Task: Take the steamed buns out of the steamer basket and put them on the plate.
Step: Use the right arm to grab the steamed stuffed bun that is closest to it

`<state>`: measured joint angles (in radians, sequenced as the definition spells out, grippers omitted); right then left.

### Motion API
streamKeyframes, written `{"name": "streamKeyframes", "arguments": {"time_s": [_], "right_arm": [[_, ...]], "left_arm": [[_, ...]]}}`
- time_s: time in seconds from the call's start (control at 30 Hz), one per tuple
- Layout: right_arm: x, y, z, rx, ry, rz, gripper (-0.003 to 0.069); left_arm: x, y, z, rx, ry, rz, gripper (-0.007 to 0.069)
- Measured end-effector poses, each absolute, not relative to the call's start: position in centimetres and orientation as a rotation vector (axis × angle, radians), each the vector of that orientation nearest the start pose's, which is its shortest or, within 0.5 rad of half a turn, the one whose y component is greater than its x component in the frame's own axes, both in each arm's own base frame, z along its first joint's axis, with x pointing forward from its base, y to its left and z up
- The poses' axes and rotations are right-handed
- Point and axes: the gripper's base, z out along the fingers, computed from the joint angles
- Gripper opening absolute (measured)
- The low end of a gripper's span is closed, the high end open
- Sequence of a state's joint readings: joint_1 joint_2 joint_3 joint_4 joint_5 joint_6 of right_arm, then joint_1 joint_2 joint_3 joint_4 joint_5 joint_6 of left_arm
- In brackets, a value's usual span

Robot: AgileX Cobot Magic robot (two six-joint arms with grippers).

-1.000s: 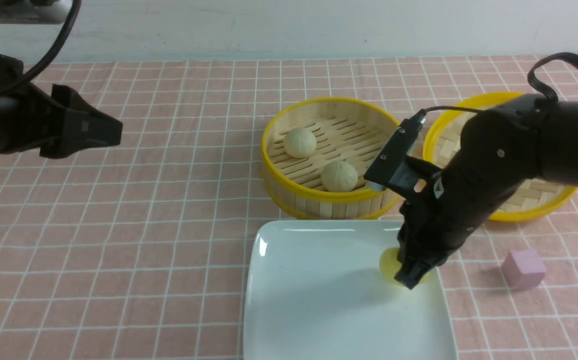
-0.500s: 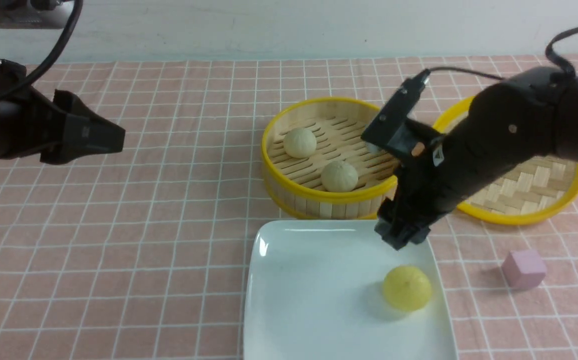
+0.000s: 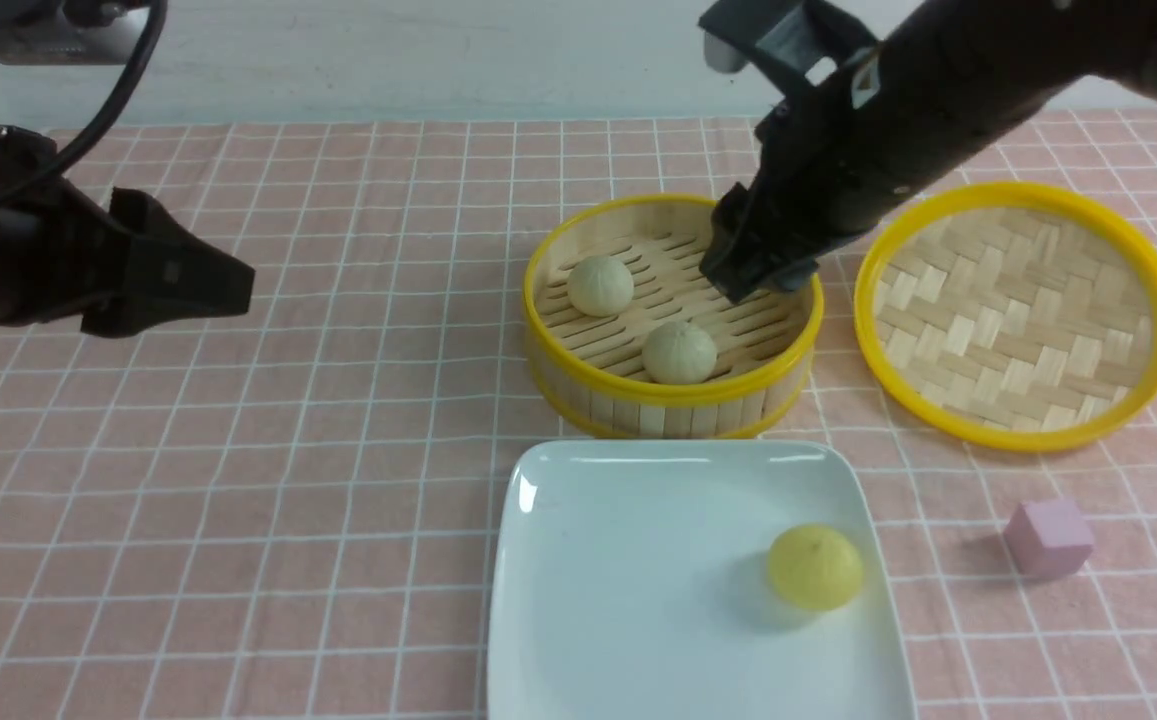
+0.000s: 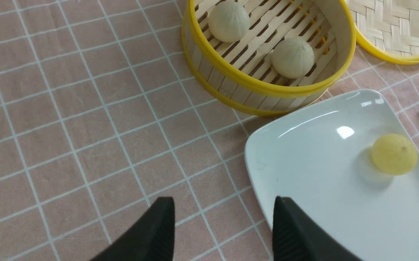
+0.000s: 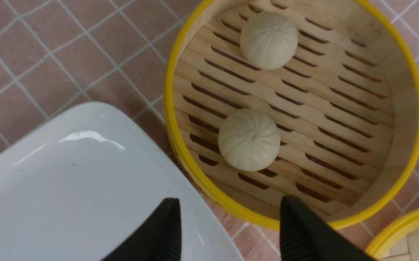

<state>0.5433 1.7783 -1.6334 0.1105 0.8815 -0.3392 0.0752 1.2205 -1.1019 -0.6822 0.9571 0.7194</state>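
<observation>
Two pale steamed buns (image 3: 600, 285) (image 3: 679, 352) lie in the steamer basket (image 3: 578, 378). The yellow bun (image 3: 814, 567) lies on the white plate (image 3: 628, 560), near its right edge. My right gripper (image 3: 753, 275) is open and empty, raised above the basket's right side. In the right wrist view its fingertips (image 5: 171, 217) frame the basket rim (image 5: 180, 152) and plate (image 5: 68, 181), with both pale buns (image 5: 249, 139) (image 5: 269, 40) beyond. My left gripper (image 3: 228, 280) hangs open and empty at the far left; its wrist view shows the basket (image 4: 231, 74), plate (image 4: 321, 181) and yellow bun (image 4: 394, 154).
A shallow yellow-rimmed tray (image 3: 1018, 312) with a woven bottom lies right of the basket. A small pink cube (image 3: 1048, 538) sits right of the plate. A pink checked cloth (image 3: 338, 450) covers the table.
My right gripper let go of the yellow bun on the plate, then rose and moved back over the basket. The left arm barely moved.
</observation>
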Motion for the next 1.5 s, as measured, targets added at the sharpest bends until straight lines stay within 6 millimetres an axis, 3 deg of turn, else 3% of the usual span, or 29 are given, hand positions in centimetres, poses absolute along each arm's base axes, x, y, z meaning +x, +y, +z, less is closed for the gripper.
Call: {"name": "streamKeyframes", "arguments": {"time_s": [0.2, 0.37, 1.0, 1.23, 1.43, 1.47, 1.5], "right_arm": [[37.3, 23.3, 28.5, -1.054, 2.360, 0.199, 0.0379], [38.6, 23.9, 26.4, -1.070, 2.370, 0.167, 0.0379], [40.6, 24.6, 22.6, -1.085, 2.329, 0.094, 0.0373], [41.2, 24.5, 21.1, -1.084, 2.354, 0.088, 0.0336], [41.5, 23.8, 20.7, -1.089, 2.382, 0.065, 0.0205], [41.4, 23.7, 20.7, -1.100, 2.385, 0.051, 0.0123], [41.4, 23.7, 20.7, -1.103, 2.387, 0.047, 0.0100]], "left_arm": [[24.2, -3.0, 35.5, 0.491, 2.298, -0.500, 0.0386], [24.2, -3.0, 35.5, 0.491, 2.299, -0.501, 0.0386], [24.2, -3.0, 35.5, 0.491, 2.299, -0.501, 0.0386], [24.2, -3.0, 35.5, 0.492, 2.299, -0.501, 0.0386], [24.2, -3.0, 35.5, 0.492, 2.299, -0.501, 0.0386], [24.2, -3.0, 35.5, 0.492, 2.299, -0.501, 0.0386], [24.2, -3.0, 35.5, 0.492, 2.299, -0.501, 0.0386]]}}
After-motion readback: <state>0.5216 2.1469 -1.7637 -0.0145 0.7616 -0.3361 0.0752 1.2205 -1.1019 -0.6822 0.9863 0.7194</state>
